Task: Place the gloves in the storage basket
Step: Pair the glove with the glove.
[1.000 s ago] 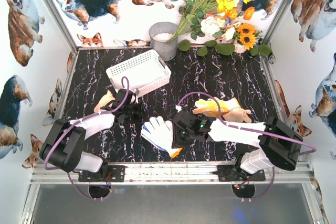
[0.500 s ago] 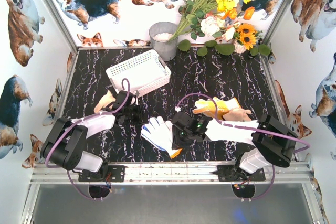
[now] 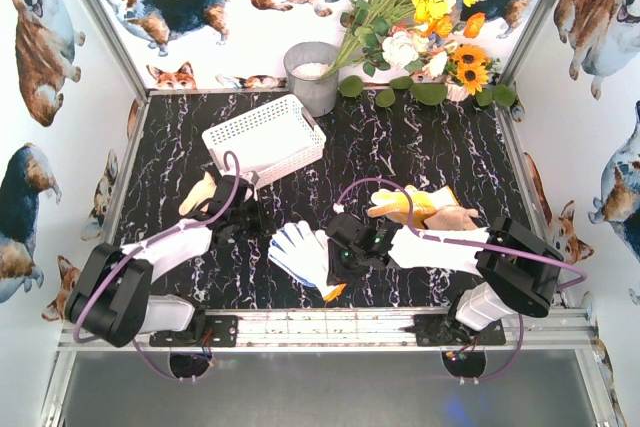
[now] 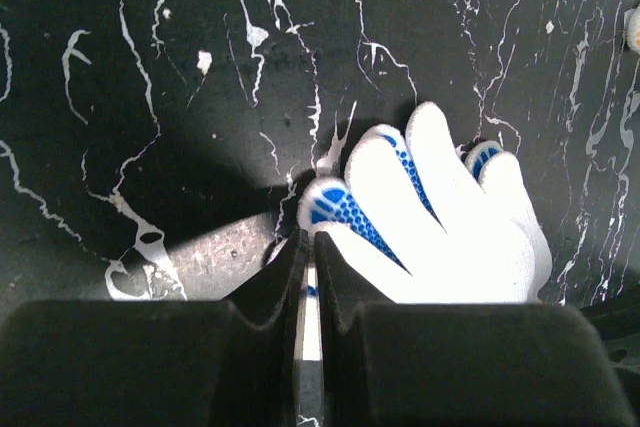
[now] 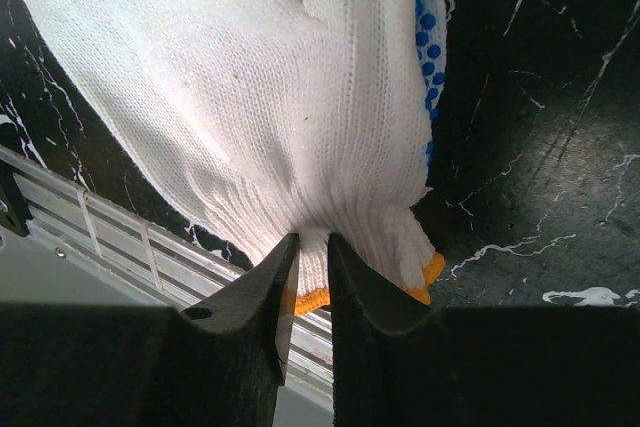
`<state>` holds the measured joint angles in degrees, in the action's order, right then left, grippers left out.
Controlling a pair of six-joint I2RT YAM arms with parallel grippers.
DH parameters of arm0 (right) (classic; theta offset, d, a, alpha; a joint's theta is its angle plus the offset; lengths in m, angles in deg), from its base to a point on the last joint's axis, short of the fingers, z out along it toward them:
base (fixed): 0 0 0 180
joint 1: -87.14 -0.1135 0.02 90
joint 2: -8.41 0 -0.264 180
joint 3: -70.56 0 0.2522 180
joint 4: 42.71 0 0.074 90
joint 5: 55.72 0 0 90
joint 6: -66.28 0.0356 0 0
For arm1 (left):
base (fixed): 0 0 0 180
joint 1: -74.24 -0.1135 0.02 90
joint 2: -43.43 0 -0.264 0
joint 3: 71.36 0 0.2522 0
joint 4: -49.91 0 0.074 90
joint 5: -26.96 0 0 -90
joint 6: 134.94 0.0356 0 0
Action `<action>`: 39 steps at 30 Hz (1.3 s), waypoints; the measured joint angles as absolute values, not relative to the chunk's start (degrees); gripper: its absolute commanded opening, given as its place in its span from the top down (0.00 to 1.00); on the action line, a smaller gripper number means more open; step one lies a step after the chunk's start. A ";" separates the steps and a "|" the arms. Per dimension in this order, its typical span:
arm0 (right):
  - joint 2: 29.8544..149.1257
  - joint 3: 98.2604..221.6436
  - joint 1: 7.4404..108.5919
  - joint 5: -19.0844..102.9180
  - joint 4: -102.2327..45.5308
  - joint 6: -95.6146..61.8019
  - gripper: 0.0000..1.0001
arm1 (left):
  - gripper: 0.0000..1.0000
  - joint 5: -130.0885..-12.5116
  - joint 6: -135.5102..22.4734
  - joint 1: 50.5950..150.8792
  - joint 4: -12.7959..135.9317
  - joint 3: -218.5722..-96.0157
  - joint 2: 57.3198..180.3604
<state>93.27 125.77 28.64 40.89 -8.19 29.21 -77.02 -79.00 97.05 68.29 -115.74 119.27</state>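
Top external: the basket (image 3: pixel 262 137) sits at the far left of the dark surface (image 3: pixel 430 147), just beside a grey pot (image 3: pixel 312 77). The left gripper (image 3: pixel 255 215) is low over the surface near the basket's near edge, with a cream glove (image 3: pixel 198 193) to its left. The right gripper (image 3: pixel 335 263) meets the orange-cuffed glove (image 3: pixel 303 250), which lies flat at mid-front. Yellow gloves (image 3: pixel 410 204) lie to the right of it.

Left wrist: the fingers (image 4: pixel 290 277) are closed, with a sliver of white fabric between them. The blue-dotted glove (image 4: pixel 450 237) lies flat on the surface, its fingertips at their tips.

Right wrist: the fingers (image 5: pixel 355 287) are pinched on the ribbed cuff of the orange-cuffed glove (image 5: pixel 250 97), right at its orange edge. The glove spreads away from them across the surface.
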 measured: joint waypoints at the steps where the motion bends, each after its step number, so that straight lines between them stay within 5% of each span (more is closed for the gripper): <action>1: 93.27 125.77 28.64 40.89 -8.19 29.25 0.78 | 1.00 -76.67 -79.05 97.05 68.49 -115.47 118.46; 17: 93.53 125.79 28.64 40.71 -8.19 30.01 0.77 | 1.00 -73.91 -81.17 97.05 68.82 -110.88 116.01; 21: 93.53 125.79 28.64 40.71 -8.24 30.06 0.75 | 0.73 -73.74 -81.01 97.09 68.78 -111.54 116.77; 24: 93.49 125.79 28.64 40.69 -8.39 30.04 0.74 | 0.64 -72.80 -80.31 97.20 69.76 -113.20 116.77; 39: 93.47 125.79 28.64 40.69 -8.52 30.04 0.73 | 0.71 -76.32 -76.21 97.99 67.70 -120.83 126.28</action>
<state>93.47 125.79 28.64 40.69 -8.52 30.04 -76.32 -76.21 97.99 67.70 -120.83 126.28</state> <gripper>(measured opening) 0.262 0.300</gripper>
